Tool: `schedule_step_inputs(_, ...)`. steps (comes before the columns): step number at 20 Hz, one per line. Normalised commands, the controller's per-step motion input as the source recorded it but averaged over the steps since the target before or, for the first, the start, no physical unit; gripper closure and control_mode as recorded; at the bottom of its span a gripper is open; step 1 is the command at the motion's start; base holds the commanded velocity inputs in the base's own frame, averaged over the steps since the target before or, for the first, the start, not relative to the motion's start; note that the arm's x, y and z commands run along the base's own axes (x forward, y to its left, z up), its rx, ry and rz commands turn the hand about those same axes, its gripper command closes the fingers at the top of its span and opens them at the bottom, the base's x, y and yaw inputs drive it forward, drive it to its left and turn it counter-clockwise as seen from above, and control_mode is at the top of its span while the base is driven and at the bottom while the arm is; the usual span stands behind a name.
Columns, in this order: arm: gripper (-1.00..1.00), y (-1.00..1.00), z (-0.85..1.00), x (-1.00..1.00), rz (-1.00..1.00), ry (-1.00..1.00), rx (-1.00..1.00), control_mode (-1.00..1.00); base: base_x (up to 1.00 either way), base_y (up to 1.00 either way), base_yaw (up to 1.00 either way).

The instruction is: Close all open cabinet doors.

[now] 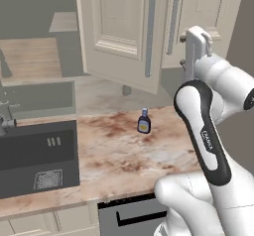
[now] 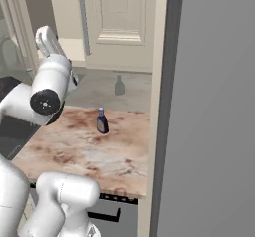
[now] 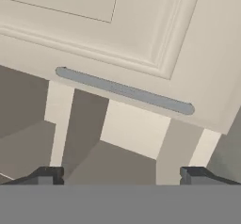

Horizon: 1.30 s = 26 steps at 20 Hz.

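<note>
A: What is given by the left base view that the others lack?

B: Two cabinet doors are seen above the counter (image 1: 124, 150). The left cabinet door (image 1: 121, 31) is swung out over the counter, its grey bar handle (image 1: 150, 36) at its free edge; the right cabinet door (image 1: 208, 12) is seen just beside it, partly behind the arm. A sink (image 1: 37, 155) is seen at the left, and a small dark bottle (image 1: 144, 121) stands on the counter.

A: And the right base view?

B: The same bottle (image 2: 101, 121) is shown, and a tall grey panel (image 2: 209, 111) is seen along the right.

A: The hand view?

B: A panelled door (image 3: 141, 35) is shown close, with its bar handle (image 3: 124, 90) running across the picture and tilted.

A: Where is that handle relative to the fingers (image 3: 47, 175)?

B: It is seen beyond them and apart from them, roughly between the two tips. The fingers are spread wide and nothing is held.
</note>
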Motion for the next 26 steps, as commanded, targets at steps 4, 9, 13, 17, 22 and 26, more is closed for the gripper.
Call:
schedule_step_inputs(4, -1.00, 0.00, 0.24, -1.00, -0.05, -0.01, 0.00, -1.00, 0.00, 0.00, 0.00)
schedule_step_inputs(9, -1.00, 0.00, 0.25, -1.00, -0.08, 0.00, 0.00, -1.00, 0.00, 0.00, 0.00)
schedule_step_inputs(13, -1.00, 0.00, 0.32, -0.83, -0.10, 0.07, 0.00, -1.00, 0.00, 0.00, 0.00)
schedule_step_inputs(17, -1.00, 0.00, 0.31, -0.76, -0.12, 0.12, 0.00, -1.00, 0.00, 0.00, 0.00)
schedule_step_inputs(22, -1.00, 0.06, 0.19, -0.76, -0.13, 0.12, 0.00, -1.00, 0.00, 0.00, 0.00)
schedule_step_inputs(26, -1.00, 0.31, -0.06, -0.62, -0.16, 0.16, 0.00, -1.00, 0.00, 0.00, 0.00)
